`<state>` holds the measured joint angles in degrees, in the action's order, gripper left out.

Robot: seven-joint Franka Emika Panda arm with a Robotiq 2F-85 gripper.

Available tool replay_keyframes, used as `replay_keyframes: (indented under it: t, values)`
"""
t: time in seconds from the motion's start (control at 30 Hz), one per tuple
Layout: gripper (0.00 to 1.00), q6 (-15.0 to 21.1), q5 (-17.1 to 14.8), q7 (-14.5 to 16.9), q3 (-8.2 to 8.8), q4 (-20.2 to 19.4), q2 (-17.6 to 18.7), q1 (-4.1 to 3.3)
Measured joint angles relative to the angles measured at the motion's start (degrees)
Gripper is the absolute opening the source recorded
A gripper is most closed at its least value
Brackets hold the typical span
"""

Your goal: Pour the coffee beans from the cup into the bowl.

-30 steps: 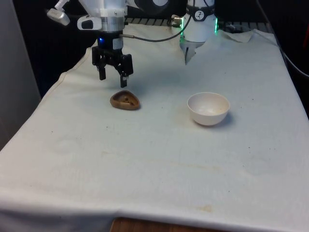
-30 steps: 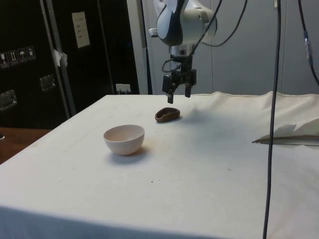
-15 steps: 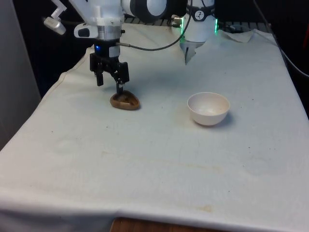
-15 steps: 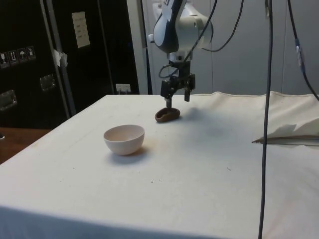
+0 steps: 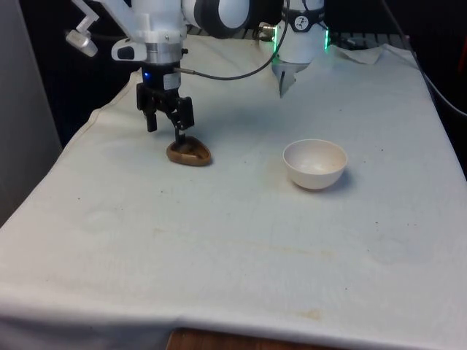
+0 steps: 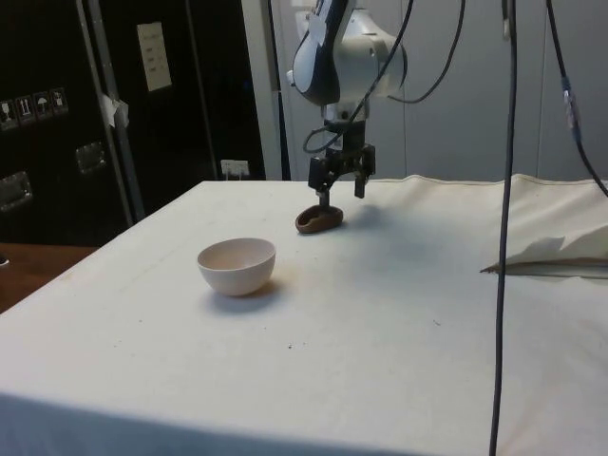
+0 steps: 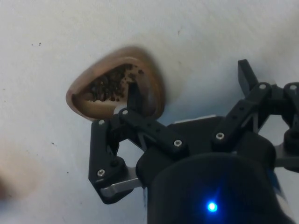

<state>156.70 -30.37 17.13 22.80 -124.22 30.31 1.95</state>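
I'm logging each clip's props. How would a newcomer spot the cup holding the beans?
Start at the white cloth covering the table, then find the black gripper. Just beneath it sits the cup: low, brown, with dark beans inside, unlike the taller, white bowl standing apart.

We see the cup (image 5: pixel 189 152), a low brown vessel with a rounded-triangular rim, standing upright on the white cloth toward the front view's left. From the wrist view we make out dark coffee beans (image 7: pixel 110 84) heaped in its hollow, against a paler inner wall. The bowl (image 5: pixel 314 163), off-white, round and deep, stands upright well apart from the cup, toward the front view's right. In the side view we find the bowl (image 6: pixel 237 265) nearer the camera and the cup (image 6: pixel 318 219) farther back.
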Motion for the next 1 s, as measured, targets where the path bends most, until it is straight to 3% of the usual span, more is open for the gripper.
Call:
replay_keyframes:
  t: [0.7, 0.87, 0.9, 1.0]
  values:
    - [0.99, 0.00, -1.03, -0.74, -0.11, 0.97, 1.03, -0.17]
    - [0.66, 0.00, -1.03, -0.86, -0.06, 0.97, 1.03, -0.17]
    - [0.66, 0.00, -1.03, -0.86, -0.06, 0.97, 1.03, -0.17]
    - [0.50, 0.00, -1.03, -0.92, -0.06, 0.97, 1.03, -0.17]
